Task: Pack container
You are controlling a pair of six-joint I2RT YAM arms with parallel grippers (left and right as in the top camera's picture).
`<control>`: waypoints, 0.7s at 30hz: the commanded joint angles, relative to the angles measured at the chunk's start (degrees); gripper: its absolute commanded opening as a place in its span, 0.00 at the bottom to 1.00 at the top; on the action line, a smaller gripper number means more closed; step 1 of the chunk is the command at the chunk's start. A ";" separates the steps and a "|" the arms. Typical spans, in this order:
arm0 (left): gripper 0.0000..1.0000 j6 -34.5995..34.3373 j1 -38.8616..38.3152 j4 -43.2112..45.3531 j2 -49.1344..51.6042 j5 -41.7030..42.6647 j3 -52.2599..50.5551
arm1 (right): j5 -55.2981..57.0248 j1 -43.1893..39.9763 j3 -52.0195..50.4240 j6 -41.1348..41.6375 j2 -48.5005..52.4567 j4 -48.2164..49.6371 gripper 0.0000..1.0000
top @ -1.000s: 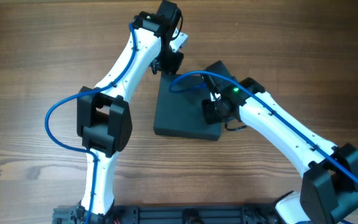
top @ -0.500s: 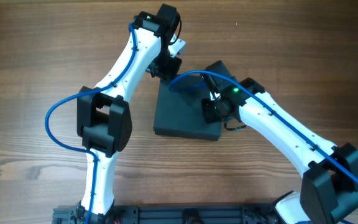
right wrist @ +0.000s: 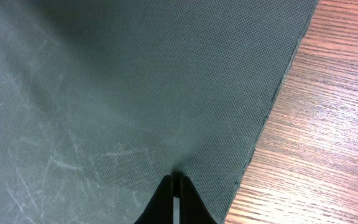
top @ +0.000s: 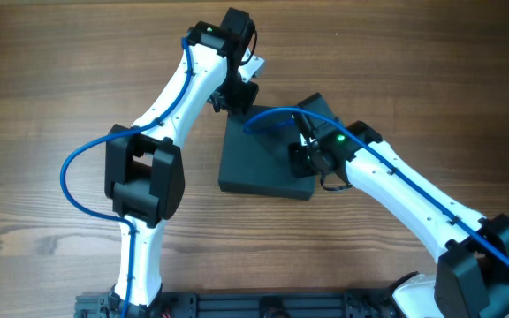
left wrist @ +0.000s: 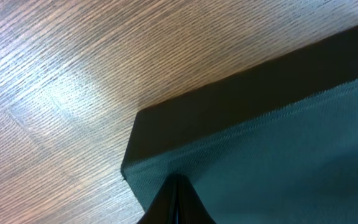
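Observation:
The container (top: 259, 159) is a dark teal-grey box lying shut on the wooden table, its lid flat. My left gripper (top: 237, 99) is shut, with nothing held, and its tips rest at the box's far left corner; in the left wrist view the joined fingertips (left wrist: 178, 190) touch the container (left wrist: 278, 149) just inside that corner. My right gripper (top: 304, 159) is also shut and holds nothing, its tips pressed on the lid near the right edge. From the right wrist, the gripper (right wrist: 178, 182) meets the woven lid of the container (right wrist: 104, 93) close to its seam.
Bare wooden table (top: 51, 79) surrounds the box on all sides. A black rail (top: 263, 306) runs along the front edge between the arm bases. Blue cables (top: 71, 168) loop off both arms.
The right gripper has stayed in place on the lid. The left wrist has edged slightly toward the arm bases at the box's corner. Both grippers stay shut.

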 commanded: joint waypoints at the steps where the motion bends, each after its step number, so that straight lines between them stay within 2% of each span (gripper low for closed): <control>1: 0.04 0.74 -0.50 0.22 2.51 2.01 -3.37 | -0.48 0.13 -4.15 0.83 3.19 -0.68 0.04; 7: 0.04 0.72 -0.50 0.20 2.43 1.99 -3.34 | -0.48 0.13 -4.11 0.81 3.19 -0.46 0.05; 10: 0.05 0.72 -0.46 0.66 1.81 1.90 -3.04 | -0.02 -0.09 -2.93 0.57 3.17 0.48 0.08; 11: 0.09 0.72 -0.33 1.05 1.40 1.57 -2.67 | 0.55 -0.37 -2.03 0.48 3.17 0.48 0.10; 14: 0.40 0.70 0.35 1.46 0.26 1.01 -0.94 | 1.46 -1.77 1.75 -1.22 3.17 -0.26 0.14; 17: 0.50 0.70 2.03 1.49 -1.51 0.87 2.25 | 1.75 -4.24 7.85 -4.46 3.17 -2.32 0.17; 19: 0.56 0.68 3.45 1.44 -2.58 0.24 4.22 | 3.06 -5.99 12.39 -5.33 3.17 -3.80 0.36; 21: 0.57 0.55 4.83 1.46 -3.56 -0.48 5.68 | 4.92 -7.69 16.59 -5.40 3.17 -4.76 0.45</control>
